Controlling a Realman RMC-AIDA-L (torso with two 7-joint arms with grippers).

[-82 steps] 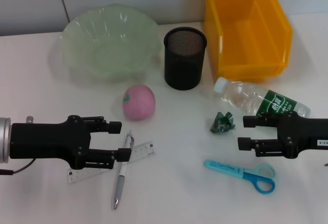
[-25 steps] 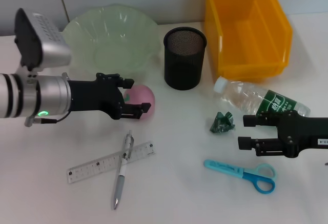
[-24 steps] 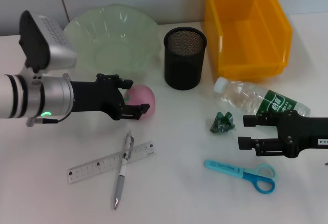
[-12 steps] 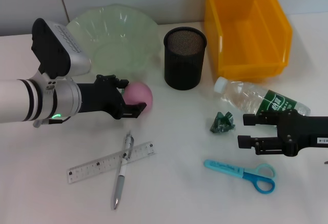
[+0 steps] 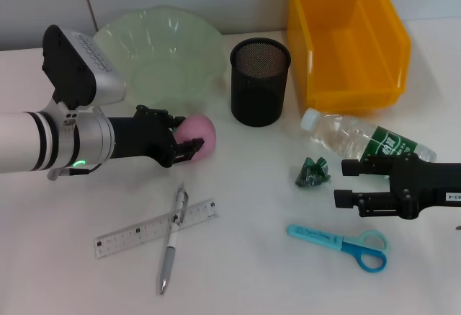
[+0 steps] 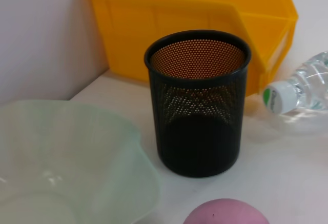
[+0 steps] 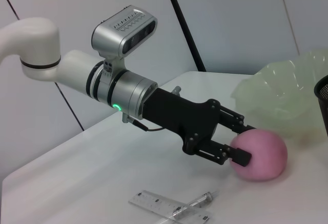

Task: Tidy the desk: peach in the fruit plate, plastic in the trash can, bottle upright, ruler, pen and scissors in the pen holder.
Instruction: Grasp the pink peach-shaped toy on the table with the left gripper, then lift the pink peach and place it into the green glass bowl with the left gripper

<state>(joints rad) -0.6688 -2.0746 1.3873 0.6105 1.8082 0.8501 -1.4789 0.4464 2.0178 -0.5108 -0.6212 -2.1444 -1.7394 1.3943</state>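
The pink peach (image 5: 204, 135) rests on the table in front of the pale green fruit plate (image 5: 108, 37). My left gripper (image 5: 189, 132) has its fingers pressed on the peach's left side, which also shows in the right wrist view (image 7: 245, 141) on the peach (image 7: 264, 155). My right gripper (image 5: 346, 184) is open and empty beside the green plastic wad (image 5: 312, 172). The bottle (image 5: 367, 140) lies on its side. The ruler (image 5: 137, 236) and pen (image 5: 171, 239) lie crossed at the front left. The blue scissors (image 5: 346, 243) lie at the front right. The black mesh pen holder (image 5: 260, 81) stands empty.
The yellow bin (image 5: 360, 99) stands at the back right, next to the pen holder. The left wrist view shows the pen holder (image 6: 197, 101), bin (image 6: 169, 24), bottle cap (image 6: 279, 97) and plate rim (image 6: 123, 147) close ahead.
My left arm has moved from over the ruler up to the peach, and its fingers have narrowed onto it. The peach has shifted slightly toward the plate. The right arm has not moved.
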